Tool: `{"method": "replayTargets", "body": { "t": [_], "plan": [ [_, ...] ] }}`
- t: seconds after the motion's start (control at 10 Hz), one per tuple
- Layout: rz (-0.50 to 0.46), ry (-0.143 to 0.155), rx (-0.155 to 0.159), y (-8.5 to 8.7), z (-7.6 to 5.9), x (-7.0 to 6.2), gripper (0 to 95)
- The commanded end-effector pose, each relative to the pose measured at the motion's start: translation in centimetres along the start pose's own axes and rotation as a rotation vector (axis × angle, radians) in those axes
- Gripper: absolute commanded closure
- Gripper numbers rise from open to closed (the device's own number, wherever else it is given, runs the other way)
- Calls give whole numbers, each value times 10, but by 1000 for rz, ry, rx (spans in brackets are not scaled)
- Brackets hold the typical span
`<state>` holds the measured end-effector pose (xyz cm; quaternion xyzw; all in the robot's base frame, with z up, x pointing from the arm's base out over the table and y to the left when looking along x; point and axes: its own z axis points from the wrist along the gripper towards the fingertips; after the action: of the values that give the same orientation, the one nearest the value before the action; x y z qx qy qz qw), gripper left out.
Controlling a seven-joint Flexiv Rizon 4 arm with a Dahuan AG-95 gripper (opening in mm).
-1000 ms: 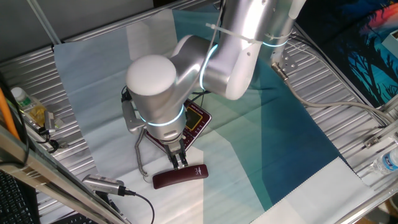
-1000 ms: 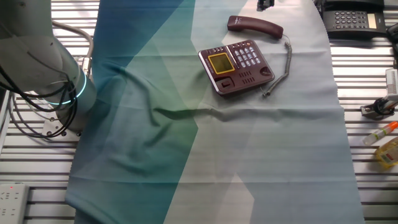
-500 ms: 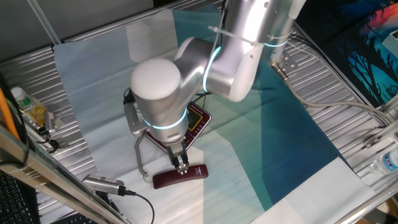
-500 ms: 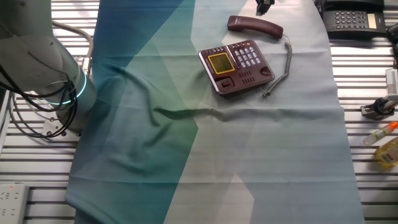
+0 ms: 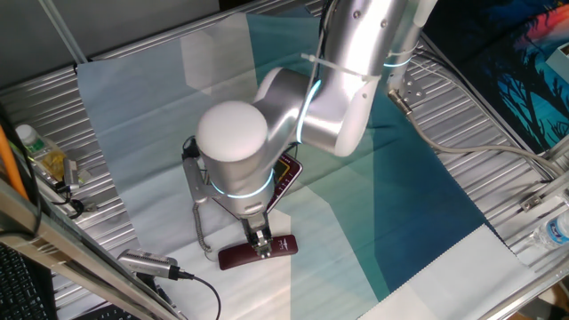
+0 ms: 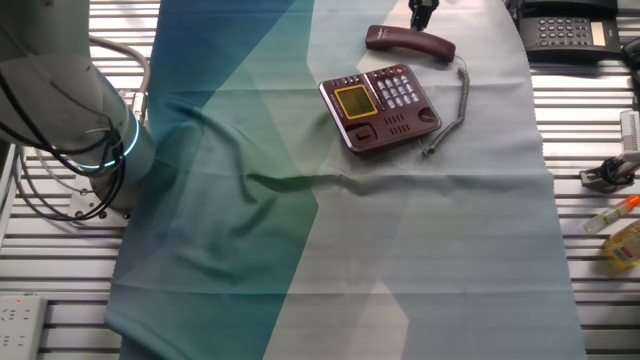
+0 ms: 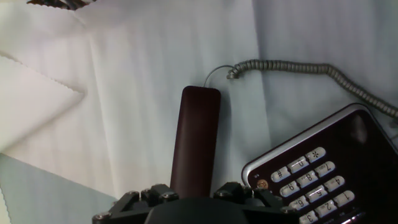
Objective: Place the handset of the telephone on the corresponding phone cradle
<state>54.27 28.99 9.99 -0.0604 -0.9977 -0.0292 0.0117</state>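
Observation:
The dark maroon handset [image 5: 277, 248] lies flat on the white cloth, apart from the telephone [image 6: 380, 105]. It also shows in the other fixed view [image 6: 410, 41] and the hand view [image 7: 196, 137]. My gripper [image 5: 260, 242] is right over the handset's middle. Its jaws are open on either side of the bar, as the hand view [image 7: 194, 194] shows. The grey coiled cord [image 7: 298, 65] runs from the handset's end round to the telephone [image 7: 323, 180]. The phone cradle [image 6: 398, 127] is the maroon strip along the base's near side, and nothing lies in it. My arm hides most of the base in one fixed view.
A black desk phone [image 6: 565, 30] stands off the cloth at the far corner. Bottles [image 6: 625, 240] and a clip lie on the metal slats beside the cloth. A grey cabled device [image 5: 147, 264] lies by the handset's side.
My arm has come down and a little towards the handset, so the gripper is now lower over its middle. The handset and the telephone have not moved.

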Motion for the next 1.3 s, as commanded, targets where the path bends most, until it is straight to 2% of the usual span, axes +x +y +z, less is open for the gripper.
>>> {"method": "replayTargets", "body": {
  "t": [0.1,0.5,0.9,1.2,1.3],
  "plan": [
    [-2,0,-1,2,4,1,380],
    [2,-10,5,5,20,3,380],
    [4,-34,26,7,34,6,380],
    [2,-48,28,8,43,9,380],
    [1,-49,30,8,45,9,570]
  ]
}}
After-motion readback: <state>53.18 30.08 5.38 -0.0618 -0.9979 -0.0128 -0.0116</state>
